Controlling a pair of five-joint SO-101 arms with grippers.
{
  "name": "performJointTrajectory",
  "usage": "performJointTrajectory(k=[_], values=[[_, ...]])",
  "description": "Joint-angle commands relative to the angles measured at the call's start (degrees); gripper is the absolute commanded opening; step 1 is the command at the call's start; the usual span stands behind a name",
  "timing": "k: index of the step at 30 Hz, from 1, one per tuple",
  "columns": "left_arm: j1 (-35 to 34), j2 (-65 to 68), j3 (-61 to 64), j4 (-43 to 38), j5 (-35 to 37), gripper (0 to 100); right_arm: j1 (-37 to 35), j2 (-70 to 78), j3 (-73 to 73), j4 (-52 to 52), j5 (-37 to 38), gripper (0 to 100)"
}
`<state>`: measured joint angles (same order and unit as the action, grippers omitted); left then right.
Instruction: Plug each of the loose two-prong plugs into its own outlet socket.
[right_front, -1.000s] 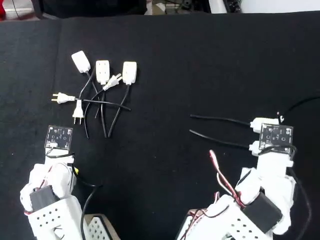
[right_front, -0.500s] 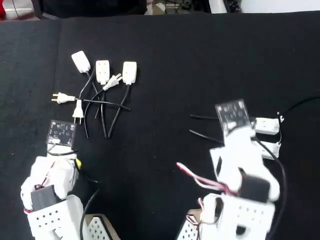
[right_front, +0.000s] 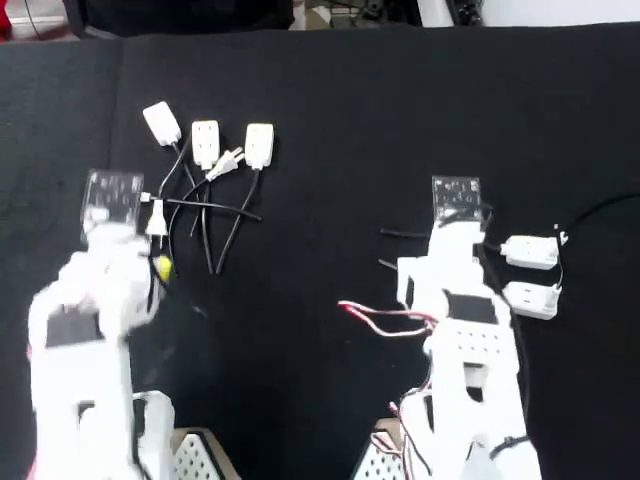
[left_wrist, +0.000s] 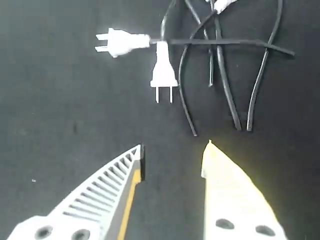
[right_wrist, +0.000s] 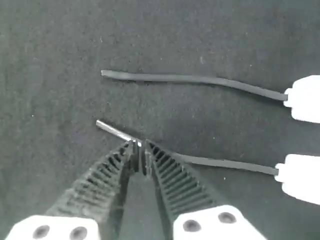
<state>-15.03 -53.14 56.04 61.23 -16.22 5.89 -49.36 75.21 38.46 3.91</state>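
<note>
plugs (left_wrist: 162, 75) white | sockets (right_front: 205, 143) cream | cords (right_wrist: 200, 79) black | table (right_front: 400, 100) black

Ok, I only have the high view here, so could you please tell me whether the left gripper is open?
Observer: Yes. In the left wrist view the left gripper is open, with a clear gap between its jaws.
Operator: Thanks. What lies ahead of it?
Observer: A white two-prong plug lies ahead, not touching the gripper, with its prongs pointing back toward the jaws.
Operator: And the right gripper, please?
Observer: The right gripper is shut, with its tips right at one black cable. I cannot tell whether the cable is pinched.
</note>
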Motion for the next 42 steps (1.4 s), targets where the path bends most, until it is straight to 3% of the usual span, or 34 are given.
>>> performJointTrajectory(k=[1,5,13,17,25,33,37,42], values=[[1.01,15.56,-12.44,-1.85,0.53,20,-0.7,-4.53,2.07,-3.52,-0.44,1.9],[3.65,29.27,-26.33,-1.49,3.69,20,-0.44,-9.63,5.49,-4.75,-0.44,2.0],[16.22,57.05,-50.77,-2.11,6.77,27,-0.7,-13.93,7.96,-4.57,-0.53,2.1],[16.4,72.26,-67.47,-1.76,7.12,28,-0.79,-13.93,7.69,-4.4,-0.7,2.1],[18.68,99.78,-103.52,6.77,15.91,28,-0.79,-13.93,7.78,-4.31,-0.62,2.1],[18.07,115.87,-137.89,17.23,19.69,27,-0.79,-13.93,7.6,-4.13,-0.53,2.0],[17.19,121.93,-147.82,18.29,19.6,27,-0.79,-14.2,7.43,-2.29,-0.44,2.1],[17.36,126.77,-151.25,16.88,17.76,27,-0.79,-14.11,7.08,-1.76,-0.44,2.1]])
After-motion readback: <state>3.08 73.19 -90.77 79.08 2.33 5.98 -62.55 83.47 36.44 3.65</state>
